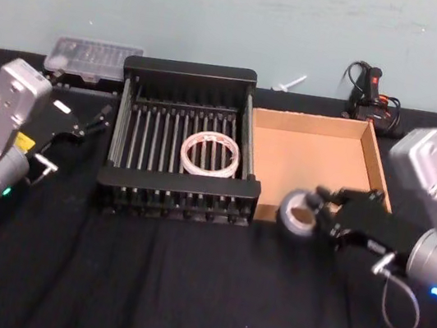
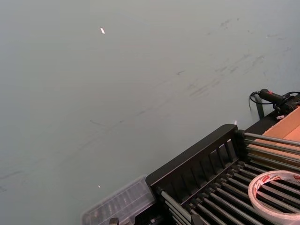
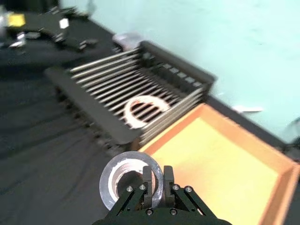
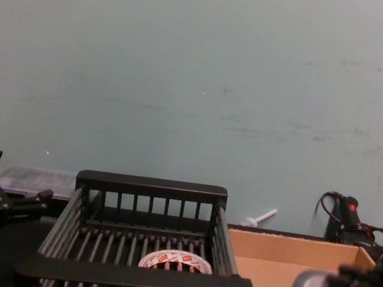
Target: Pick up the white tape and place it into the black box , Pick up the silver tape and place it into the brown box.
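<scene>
The flat white tape roll with red-orange printed marks (image 1: 210,153) lies flat on the barred bottom of the black rectangular slatted basket (image 1: 175,183), toward the basket's right side. The basket stands on the black tabletop (image 1: 141,285), directly beside the shallow tan cardboard tray (image 1: 310,164), which sits to its right; their adjacent walls appear to touch.

The right gripper (image 1: 328,216) is positioned at the tray's front left corner. Its fingers (image 3: 149,180) are closed on the thick roll of dull silver-grey duct tape with a pale core (image 1: 299,214), pinching the roll's wall, one finger inside the core and one outside. The roll is held clear of the tabletop, over the tray's front wall near the basket's front right corner.

The left gripper (image 1: 84,123) is held left of the basket, apart from it, fingers spread open and holding nothing. A clear plastic case (image 1: 92,59) rests behind it, against the wall.
</scene>
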